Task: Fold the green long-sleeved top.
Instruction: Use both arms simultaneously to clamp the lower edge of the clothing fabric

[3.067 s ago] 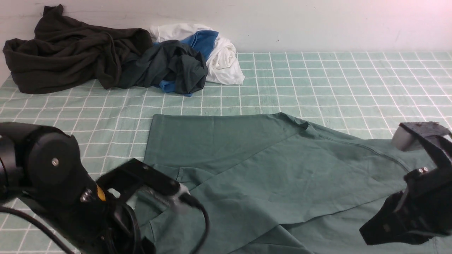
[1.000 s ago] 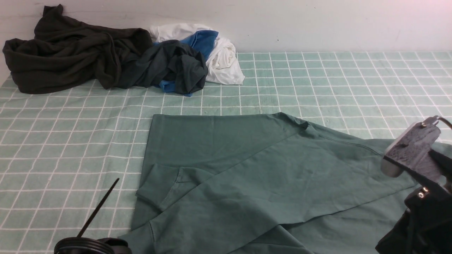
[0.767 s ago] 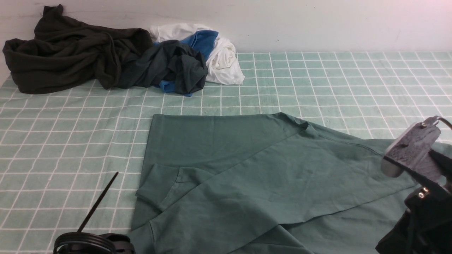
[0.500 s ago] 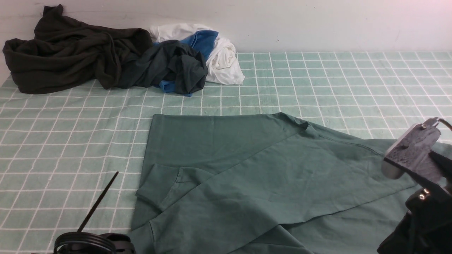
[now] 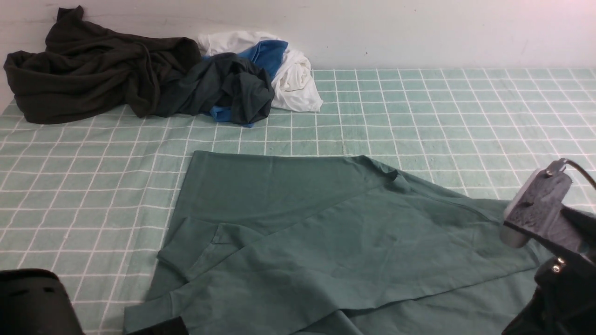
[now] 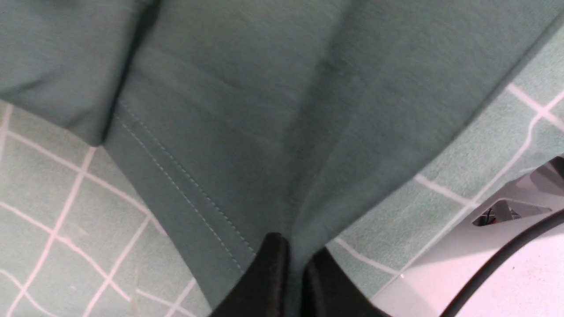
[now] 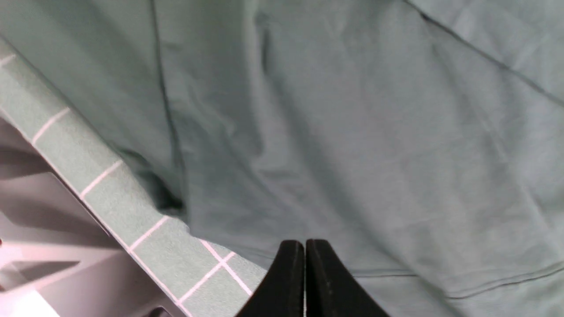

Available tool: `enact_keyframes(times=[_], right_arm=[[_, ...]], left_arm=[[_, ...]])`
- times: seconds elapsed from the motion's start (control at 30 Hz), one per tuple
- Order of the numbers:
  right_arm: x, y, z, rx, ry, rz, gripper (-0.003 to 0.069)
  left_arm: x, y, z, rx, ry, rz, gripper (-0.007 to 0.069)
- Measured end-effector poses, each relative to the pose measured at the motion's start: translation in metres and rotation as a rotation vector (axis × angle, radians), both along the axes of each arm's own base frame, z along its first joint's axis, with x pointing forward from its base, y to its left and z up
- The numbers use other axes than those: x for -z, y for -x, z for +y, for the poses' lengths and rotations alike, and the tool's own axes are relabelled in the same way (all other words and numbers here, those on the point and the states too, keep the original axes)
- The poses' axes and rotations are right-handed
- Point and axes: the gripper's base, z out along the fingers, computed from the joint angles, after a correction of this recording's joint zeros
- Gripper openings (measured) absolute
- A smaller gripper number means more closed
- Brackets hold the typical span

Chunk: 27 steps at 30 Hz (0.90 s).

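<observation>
Checked bench [image 5: 419,102] holds the green long-sleeved top [image 5: 326,223]; only your left hand [image 6: 295,264] pinches its near edge, so next you probably open your empty right hand and lower it to grip the top.

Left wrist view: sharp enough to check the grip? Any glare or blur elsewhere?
Left wrist view: slightly soft, yet stitching on the top and the left gripper pinching it read; washed-out white in one corner. Right wrist view: similar pinkish glare. Front view: sharp, evenly lit.

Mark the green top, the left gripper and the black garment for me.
green long-sleeved top [image 5: 326,232]: front view, mid body
left gripper [image 6: 297,255]: left wrist view, between fingertips
black garment [image 5: 93,79]: front view, heap's middle
</observation>
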Motion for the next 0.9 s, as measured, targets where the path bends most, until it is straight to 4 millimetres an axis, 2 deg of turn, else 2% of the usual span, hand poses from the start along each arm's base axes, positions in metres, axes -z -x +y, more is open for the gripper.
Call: enact_keyframes(times=[0.07,0.2,0.23,0.4,0.43,0.6,0.73,0.9], right_arm=[[0.003,0.001,0.000,-0.033,0.009,0.002,0.0003],[0.028,0.011,-0.007,-0.163,0.077,0.044,0.0054],[0.037,0.014,-0.011,-0.185,0.113,0.063,0.0084],[0.053,0.020,-0.019,-0.215,0.180,0.080,0.0204],[0.062,0.021,-0.020,-0.229,0.188,0.087,0.0276],[0.093,0.029,-0.024,-0.355,0.214,0.098,0.0433],[0.106,0.024,-0.023,-0.398,0.206,0.016,0.0460],[0.115,0.013,-0.021,-0.414,0.231,-0.057,0.0432]], left_arm=[[-0.002,-0.001,0.003,-0.006,0.004,-0.004,0.0006],[-0.004,-0.005,0.011,-0.042,0.009,-0.006,0.0006],[-0.004,-0.006,0.012,-0.048,0.012,-0.007,0.0006],[-0.004,-0.008,0.011,-0.053,0.028,-0.019,0.0006],[-0.004,-0.008,0.011,-0.052,0.030,-0.020,0.0006],[-0.004,-0.008,0.010,-0.055,0.045,-0.019,0.0006],[-0.003,-0.008,0.009,-0.055,0.052,-0.021,0.0006],[-0.004,-0.008,0.009,-0.055,0.052,-0.022,0.0006]])
